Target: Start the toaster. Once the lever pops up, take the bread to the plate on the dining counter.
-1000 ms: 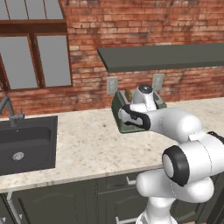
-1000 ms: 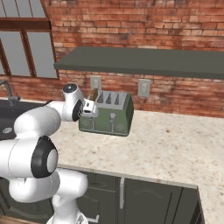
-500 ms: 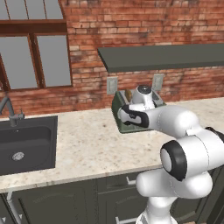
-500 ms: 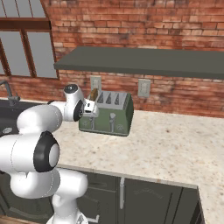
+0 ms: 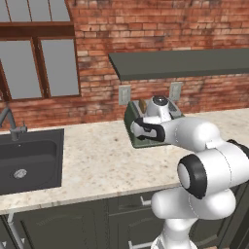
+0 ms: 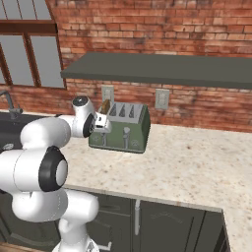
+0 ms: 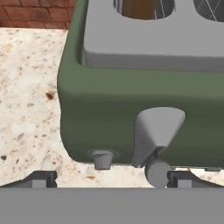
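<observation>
The toaster (image 6: 120, 128) stands near the back of the speckled worktop (image 6: 197, 162), just below the brick wall (image 6: 197, 29) and a dark shelf (image 6: 162, 69), with bare stone open in front of it and to either side. The bread (image 7: 139, 8) sits in the leftmost top slot. The arm reaches forward and bends at the wrist, so the pincer (image 7: 109, 179) is pressed close to the toaster's front beside a silver lever (image 7: 155, 131) and a knob (image 7: 101, 158), its tips set wide apart.
</observation>
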